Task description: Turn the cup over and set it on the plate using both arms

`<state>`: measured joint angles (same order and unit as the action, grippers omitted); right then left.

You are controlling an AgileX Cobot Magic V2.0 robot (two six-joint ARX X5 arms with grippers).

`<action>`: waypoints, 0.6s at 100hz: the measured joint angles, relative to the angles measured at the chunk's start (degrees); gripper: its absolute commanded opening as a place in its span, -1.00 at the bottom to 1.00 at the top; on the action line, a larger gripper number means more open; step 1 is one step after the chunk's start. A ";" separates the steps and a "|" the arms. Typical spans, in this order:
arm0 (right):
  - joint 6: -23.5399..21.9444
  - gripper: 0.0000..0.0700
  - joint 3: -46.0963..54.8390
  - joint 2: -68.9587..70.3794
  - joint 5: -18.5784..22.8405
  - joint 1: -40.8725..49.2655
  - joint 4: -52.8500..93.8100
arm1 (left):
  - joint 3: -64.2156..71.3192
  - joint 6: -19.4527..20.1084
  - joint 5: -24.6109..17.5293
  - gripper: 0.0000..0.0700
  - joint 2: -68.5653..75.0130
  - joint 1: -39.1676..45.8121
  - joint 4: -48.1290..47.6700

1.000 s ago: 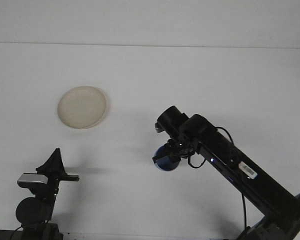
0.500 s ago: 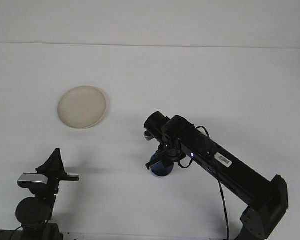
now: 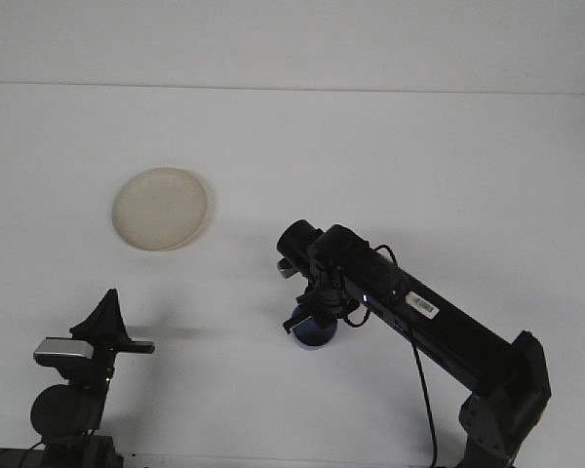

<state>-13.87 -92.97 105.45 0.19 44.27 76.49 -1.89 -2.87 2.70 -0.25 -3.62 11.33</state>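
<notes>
On the white table (image 3: 390, 146), the right gripper (image 3: 315, 314) is clamped around a blue cup (image 3: 314, 331) low over the surface, apparently to set it down or turn it; the cream plate (image 3: 161, 209) lies well apart, up and to the left; the left gripper (image 3: 107, 314) waits by the near edge, its fingers closed together on nothing, likely for a handover.

On the white table (image 3: 400, 146), a cream plate (image 3: 161, 209) lies at ten o'clock from centre. The right gripper (image 3: 312, 310) reaches in from five o'clock and clasps a blue cup (image 3: 314, 331) just below centre, well apart from the plate. The left gripper (image 3: 105, 317) rests at eight o'clock, pointing upward.
</notes>
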 measured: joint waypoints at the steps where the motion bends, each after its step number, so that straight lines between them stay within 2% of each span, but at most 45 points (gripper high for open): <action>1: 0.00 -0.90 0.00 0.00 0.00 0.00 0.00 | 0.00 0.00 0.00 -0.97 0.00 0.00 0.02; 9: 0.11 -0.69 0.00 0.00 0.02 0.00 0.02 | 0.00 0.00 0.00 -0.97 0.00 0.00 0.00; 22: 0.15 -0.16 -0.66 0.04 0.02 -0.15 0.35 | 0.00 0.00 0.00 -0.97 0.00 0.00 0.02; 28: 0.15 -0.02 -1.62 0.04 0.02 -0.39 0.35 | 0.00 0.00 0.02 -0.97 0.00 0.00 0.00; 60: 1.60 0.07 -8.17 -0.11 0.02 -0.85 0.37 | 0.00 0.00 0.00 -0.97 0.00 0.00 0.00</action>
<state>-12.27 -101.14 105.34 0.21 43.42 76.86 -1.89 -2.87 2.70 -0.25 -3.62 11.33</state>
